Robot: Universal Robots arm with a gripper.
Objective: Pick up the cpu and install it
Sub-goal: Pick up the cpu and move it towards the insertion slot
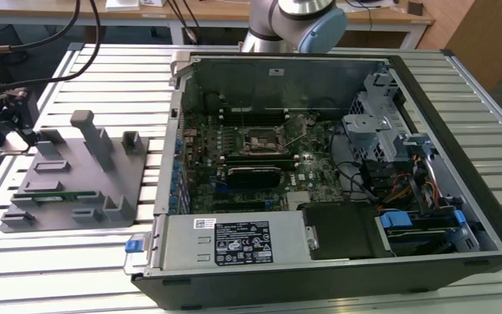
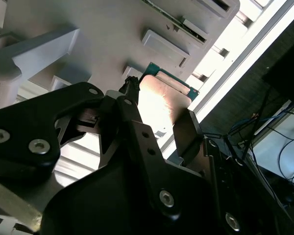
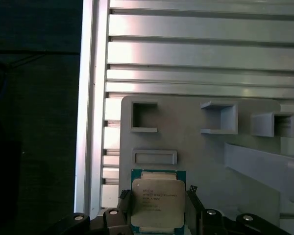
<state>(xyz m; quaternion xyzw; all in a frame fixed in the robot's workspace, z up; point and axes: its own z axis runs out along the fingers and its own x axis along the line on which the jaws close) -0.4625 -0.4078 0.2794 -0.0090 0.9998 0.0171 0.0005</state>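
Gripping the cpu by two opposite edges, the claw hangs over one end of the grey tray on the slatted counter. The chip seems raised slightly off the tray, though that is hard to judge.

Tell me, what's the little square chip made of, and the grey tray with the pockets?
The cpu: its top looks like metal, silvery with a dull sheen that catches the light. Its green rim looks like circuit board. The grey tray: probably plastic, plain matt grey all over, with blocky pockets that seem formed in one piece with it. How it was made I cannot tell.
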